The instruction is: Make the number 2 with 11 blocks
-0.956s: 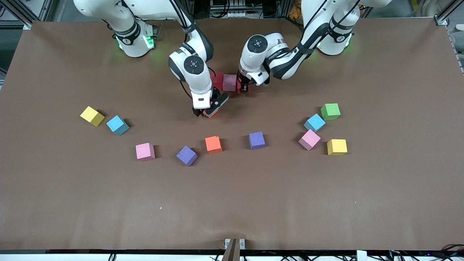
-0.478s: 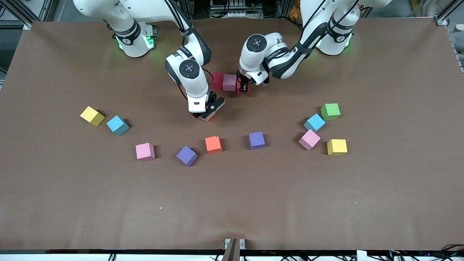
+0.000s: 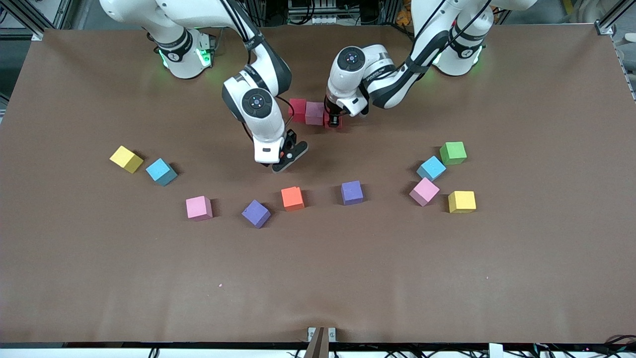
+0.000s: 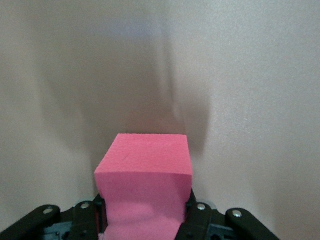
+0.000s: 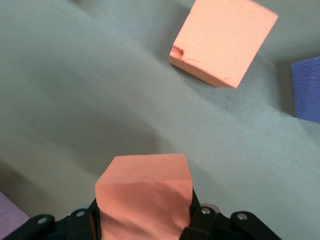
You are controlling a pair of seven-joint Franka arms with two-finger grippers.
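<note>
**blocks: the right arm swings its orange one off the row**

the blocks' figure is barely begun: a first red block (image 3: 297, 109), a pink block (image 3: 314, 113) and an end red block (image 4: 144, 185) sit touching in a short row on the counter (image 3: 318, 278), close to the arms' bases. over the last second the right pincer (image 3: 284, 161) has drifted away from that row toward the front camera and the right arm's end. its held orange block (image 5: 144, 192), visible from the front before, is now hidden under the wrist there. i judge it is heading for the figure's next cell.

the right forearm slopes down, and its pincer clamps the cube over bare counter short of the loose orange block (image 3: 292, 198). the left pincer (image 3: 334, 121) stays low, closed on the end red block.
</note>
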